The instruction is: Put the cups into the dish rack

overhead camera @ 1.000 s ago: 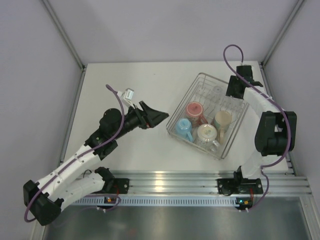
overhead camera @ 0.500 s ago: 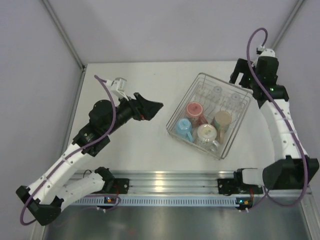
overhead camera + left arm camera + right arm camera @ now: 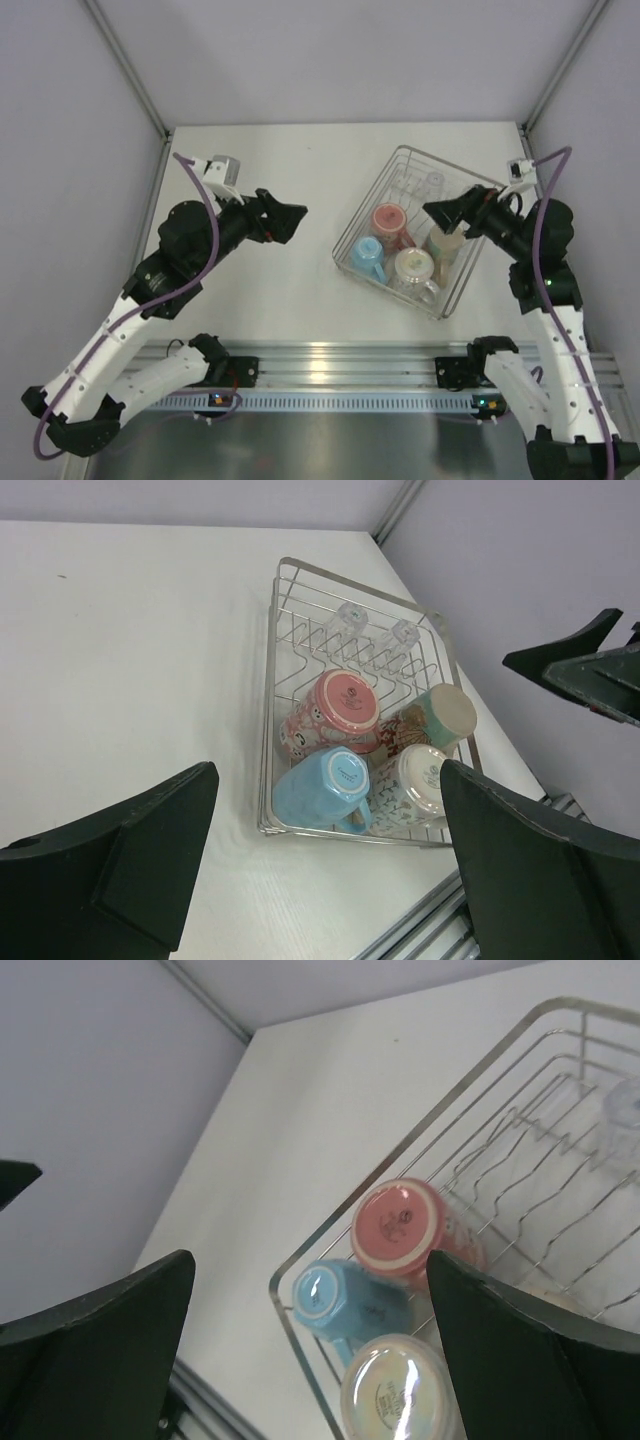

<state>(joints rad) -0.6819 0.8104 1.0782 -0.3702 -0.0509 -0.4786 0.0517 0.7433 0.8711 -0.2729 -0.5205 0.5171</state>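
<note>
The dish rack (image 3: 354, 222) is a silver wire basket right of the table's middle. Inside it, bottoms up, are a pink cup (image 3: 389, 222), a light blue cup (image 3: 367, 256), a cream patterned cup (image 3: 412, 267) and a tan cup (image 3: 446, 243). Two clear glasses (image 3: 347, 615) stand at its far end. My right gripper (image 3: 445, 212) hovers open over the rack's right side, above the tan cup, and holds nothing. My left gripper (image 3: 290, 215) is open and empty over bare table left of the rack. The right wrist view shows the pink cup (image 3: 400, 1225) and blue cup (image 3: 345, 1300) below.
A metal rail (image 3: 340, 360) runs along the table's near edge, carrying both arm bases. Grey walls with frame posts (image 3: 130, 75) close in the left, back and right. The rack's right rim (image 3: 470, 255) lies close to the table's right edge.
My right arm left the rack's far right corner, rose, and swung in over the rack pointing left. My left gripper drew back to the left, away from the rack.
</note>
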